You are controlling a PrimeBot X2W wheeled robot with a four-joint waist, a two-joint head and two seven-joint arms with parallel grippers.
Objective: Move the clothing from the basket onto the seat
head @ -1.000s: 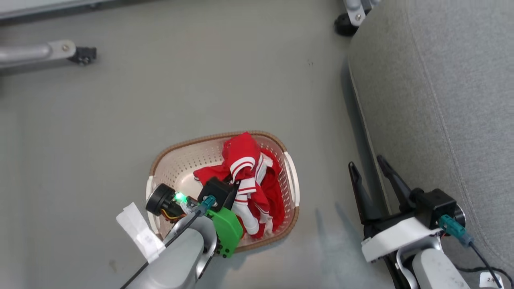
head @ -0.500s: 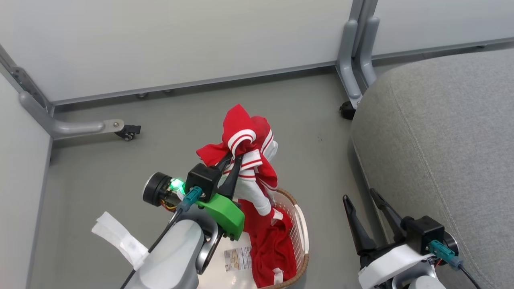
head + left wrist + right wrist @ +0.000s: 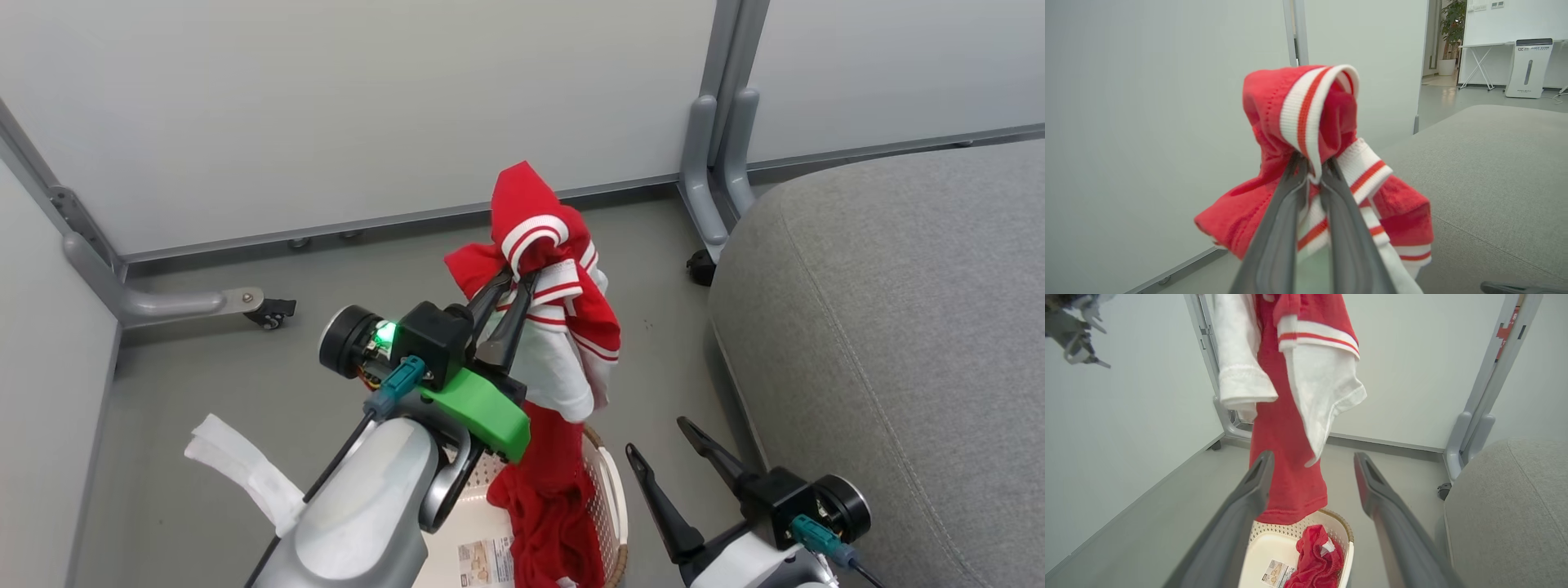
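Left gripper [image 3: 510,282] is pinching the striped-cuff garment [image 3: 563,343] right at a cuff, with fabric bunching over the fingertips and the rest dangling down over the basket [image 3: 614,490]. The other red garment [image 3: 1314,559] is lying inside the basket. Right gripper [image 3: 655,437] is sitting spread wide, holding nothing, beside the seat [image 3: 898,327].

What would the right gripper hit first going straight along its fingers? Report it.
Most likely the hanging red garment, which dangles from the shut left gripper over the basket and shows between the right gripper's open fingers in its wrist view. Depth is unclear; if it passes, the wall panel comes next.
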